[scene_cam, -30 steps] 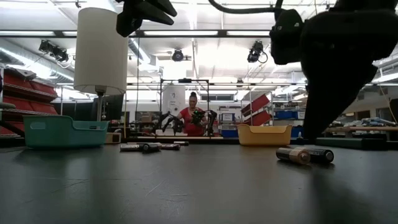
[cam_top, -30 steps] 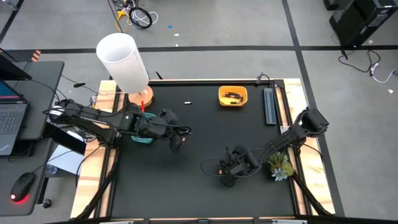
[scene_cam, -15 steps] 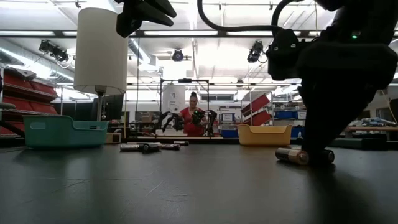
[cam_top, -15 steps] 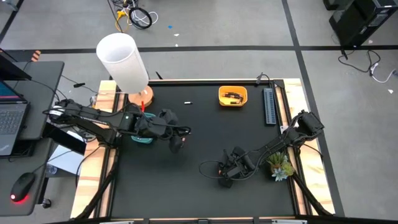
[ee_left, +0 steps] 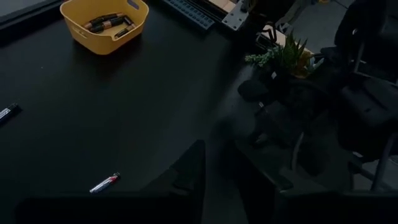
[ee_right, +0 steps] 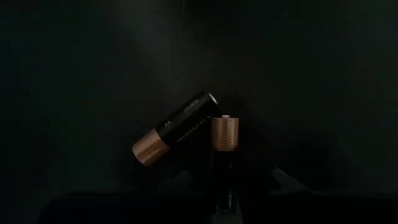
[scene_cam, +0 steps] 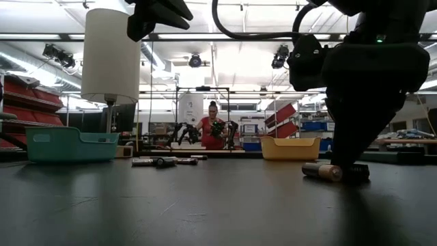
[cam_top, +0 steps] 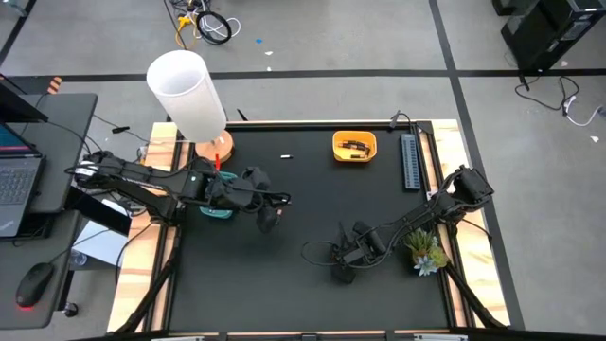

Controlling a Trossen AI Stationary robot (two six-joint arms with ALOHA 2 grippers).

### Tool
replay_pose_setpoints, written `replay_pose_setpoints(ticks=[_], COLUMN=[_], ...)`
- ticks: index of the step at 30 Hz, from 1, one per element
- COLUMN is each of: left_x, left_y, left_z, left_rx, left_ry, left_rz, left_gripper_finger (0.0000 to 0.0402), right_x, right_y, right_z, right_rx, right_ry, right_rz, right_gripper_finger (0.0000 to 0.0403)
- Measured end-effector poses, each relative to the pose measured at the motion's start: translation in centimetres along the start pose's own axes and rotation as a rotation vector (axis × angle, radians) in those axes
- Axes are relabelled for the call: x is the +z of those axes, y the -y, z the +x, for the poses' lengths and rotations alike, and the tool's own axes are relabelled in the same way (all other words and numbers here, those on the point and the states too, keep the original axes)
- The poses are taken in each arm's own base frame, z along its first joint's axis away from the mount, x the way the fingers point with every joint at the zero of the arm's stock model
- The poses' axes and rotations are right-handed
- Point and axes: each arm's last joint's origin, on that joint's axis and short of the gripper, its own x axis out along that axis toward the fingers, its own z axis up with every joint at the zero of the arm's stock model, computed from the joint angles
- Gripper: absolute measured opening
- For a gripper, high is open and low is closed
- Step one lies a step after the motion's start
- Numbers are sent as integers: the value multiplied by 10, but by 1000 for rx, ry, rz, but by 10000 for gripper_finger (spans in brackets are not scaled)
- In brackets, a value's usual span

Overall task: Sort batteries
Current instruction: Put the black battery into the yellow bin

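- Matt black table [cam_top: 284, 204], smooth — pale bare wood along its side edges.
- Satin black batteries [ee_right: 180, 127] with brushed copper-coloured metal ends, faintly glossy.
- Smooth yellow plastic bin [cam_top: 354, 146]; teal plastic bin [scene_cam: 68, 145] likewise.
- Matt white lamp shade [cam_top: 186, 93] — looks like paper or cloth.
- Dull black right gripper [scene_cam: 355, 167].

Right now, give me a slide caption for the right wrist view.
Right gripper closing over one of two black, copper-capped cylindrical batteries touching on the black table.
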Motion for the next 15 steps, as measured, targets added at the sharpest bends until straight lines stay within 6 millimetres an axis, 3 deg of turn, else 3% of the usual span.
replay_pose_setpoints(ticks=[8, 15], left_x=[0, 0], left_y=[0, -1], left_z=[0, 0], left_rx=[3, 4], left_ry=[-3, -4], left_rz=[9, 27], left_gripper_finger=[92, 92], right_x=[13, 31], right_y=[10, 35], right_z=[-5, -17], right_rx=[25, -18], right_ry=[-20, -33], right_rz=[-40, -111], right_gripper_finger=[44, 44])
